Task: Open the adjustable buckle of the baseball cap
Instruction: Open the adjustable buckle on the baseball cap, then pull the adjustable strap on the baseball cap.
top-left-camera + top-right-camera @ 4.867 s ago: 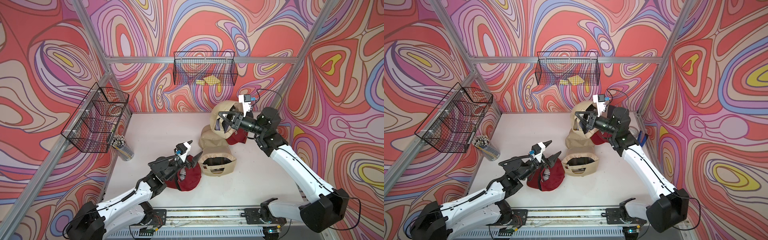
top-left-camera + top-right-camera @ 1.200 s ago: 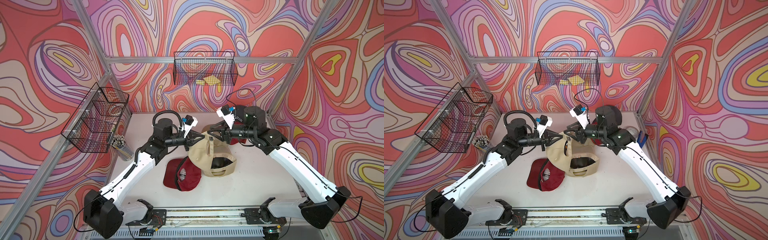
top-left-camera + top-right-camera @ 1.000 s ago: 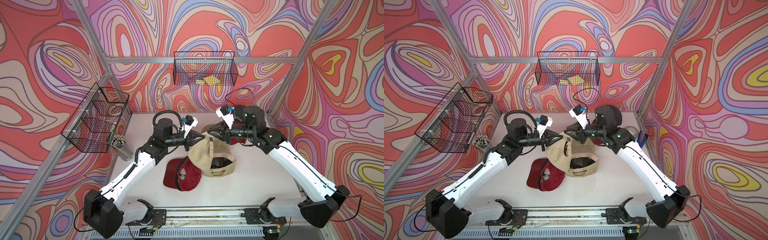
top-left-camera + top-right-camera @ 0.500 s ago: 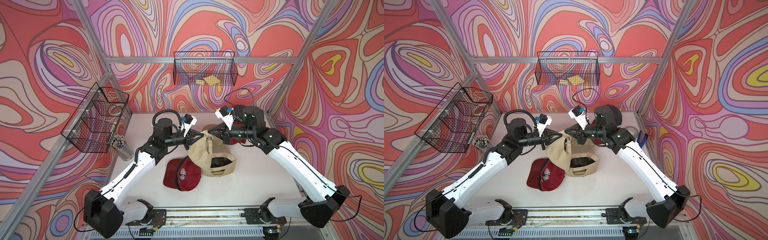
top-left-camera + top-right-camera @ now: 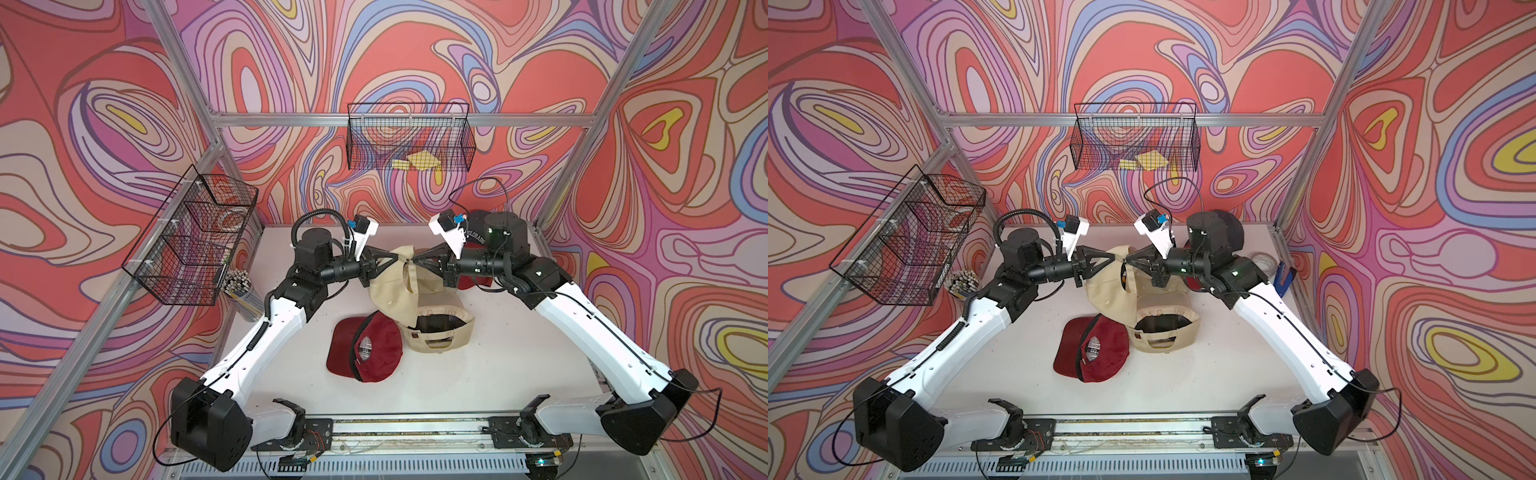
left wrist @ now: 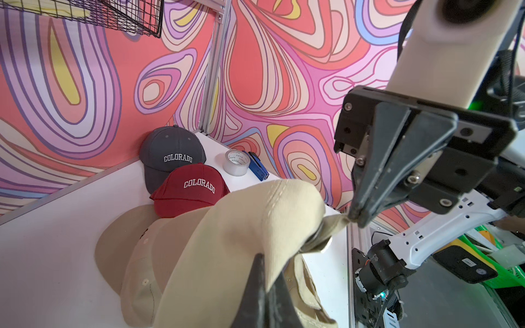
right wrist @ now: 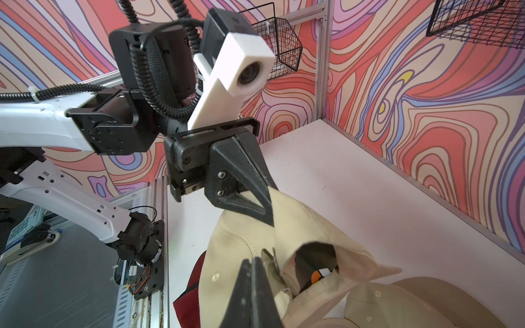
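Cap: a pale beige cotton baseball cap (image 5: 392, 291) hangs in the air, strung between the two hands, above a second beige cap (image 5: 436, 328) lying on the white desk (image 5: 498, 357).
Left hand: the left hand (image 5: 400, 261) has its fingers together, clamped on the cap's rear band.
Right hand: the right hand (image 5: 412, 260) meets it tip to tip, pinching the end of the beige strap tail (image 6: 335, 223).
Just changed: a second ago the right hand's fingers stood slightly apart; now they are shut on the strap. The left grip is unchanged.
Buckle: a small metal buckle (image 7: 270, 255) sits between the grips and looks still fastened.
Meaning: both sides are now held, so pulling the strap loose can probably begin.
Risk: the thin tail may slip out.
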Robot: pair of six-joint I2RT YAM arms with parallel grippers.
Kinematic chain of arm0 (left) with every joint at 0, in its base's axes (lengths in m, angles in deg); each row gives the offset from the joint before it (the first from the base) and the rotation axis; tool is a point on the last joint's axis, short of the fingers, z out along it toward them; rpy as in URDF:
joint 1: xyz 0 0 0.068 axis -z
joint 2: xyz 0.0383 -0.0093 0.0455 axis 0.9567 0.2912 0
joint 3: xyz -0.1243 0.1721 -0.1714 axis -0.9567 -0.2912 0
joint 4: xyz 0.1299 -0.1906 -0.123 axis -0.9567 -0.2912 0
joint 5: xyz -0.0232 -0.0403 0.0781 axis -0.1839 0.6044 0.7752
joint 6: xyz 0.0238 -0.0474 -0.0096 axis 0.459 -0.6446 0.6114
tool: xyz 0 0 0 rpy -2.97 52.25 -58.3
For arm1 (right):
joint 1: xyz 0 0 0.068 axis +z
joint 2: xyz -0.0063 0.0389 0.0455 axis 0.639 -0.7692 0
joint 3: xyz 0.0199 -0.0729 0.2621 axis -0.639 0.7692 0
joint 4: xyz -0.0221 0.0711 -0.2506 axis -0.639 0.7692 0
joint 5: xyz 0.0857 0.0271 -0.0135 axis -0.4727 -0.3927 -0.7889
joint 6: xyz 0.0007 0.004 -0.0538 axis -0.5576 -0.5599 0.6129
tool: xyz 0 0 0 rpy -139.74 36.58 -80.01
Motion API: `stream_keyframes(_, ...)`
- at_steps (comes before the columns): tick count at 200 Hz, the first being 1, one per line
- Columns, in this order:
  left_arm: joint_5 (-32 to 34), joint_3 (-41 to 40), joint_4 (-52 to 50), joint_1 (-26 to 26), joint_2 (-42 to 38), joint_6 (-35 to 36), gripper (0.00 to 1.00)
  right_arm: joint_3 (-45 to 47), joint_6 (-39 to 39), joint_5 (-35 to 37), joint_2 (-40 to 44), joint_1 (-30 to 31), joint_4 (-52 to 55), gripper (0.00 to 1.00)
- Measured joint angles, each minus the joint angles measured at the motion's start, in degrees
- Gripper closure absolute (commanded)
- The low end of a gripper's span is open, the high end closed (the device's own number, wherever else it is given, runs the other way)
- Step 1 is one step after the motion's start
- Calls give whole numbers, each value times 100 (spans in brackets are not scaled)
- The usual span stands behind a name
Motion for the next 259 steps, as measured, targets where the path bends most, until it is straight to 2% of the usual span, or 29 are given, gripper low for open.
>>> stream_keyframes(38,-107,0,109,-144,33,-208,100,-2,63,-31,-44,0,-33,100)
stream_keyframes(44,-131,-2,131,-153,35,-249,100,0,61,-28,-44,0,-42,77)
stream_keyframes(51,-70,0,155,-168,39,-286,100,-2,31,-28,-44,0,-28,59)
stream_keyframes(60,11,-2,212,-267,68,-328,100,0,-17,-9,-20,0,9,47)
stream_keyframes(68,96,-2,254,-369,109,-376,100,0,-66,57,-7,0,-17,45)
stream_keyframes(82,195,-2,304,-496,190,-452,100,20,-186,201,17,0,-118,45)
stream_keyframes(111,216,-2,393,-529,286,-610,100,39,-496,448,-59,0,-278,60)
stream_keyframes(124,201,-2,435,-529,289,-684,100,39,-667,501,-205,0,-382,63)
stream_keyframes(155,13,-9,667,-529,295,-962,100,39,-1078,472,-728,0,-610,63)
stream_keyframes(177,-142,-11,824,-529,345,-1147,100,42,-1279,372,-984,0,-717,60)
stream_keyframes(227,-332,-20,898,-529,452,-1327,100,293,-1440,155,-1010,0,-1069,57)
stream_keyframes(240,-356,-20,927,-529,457,-1351,100,299,-1434,111,-1008,0,-1141,61)
stream_keyframes(259,-389,-20,977,-529,479,-1360,100,295,-1419,-35,-1010,0,-1222,74)
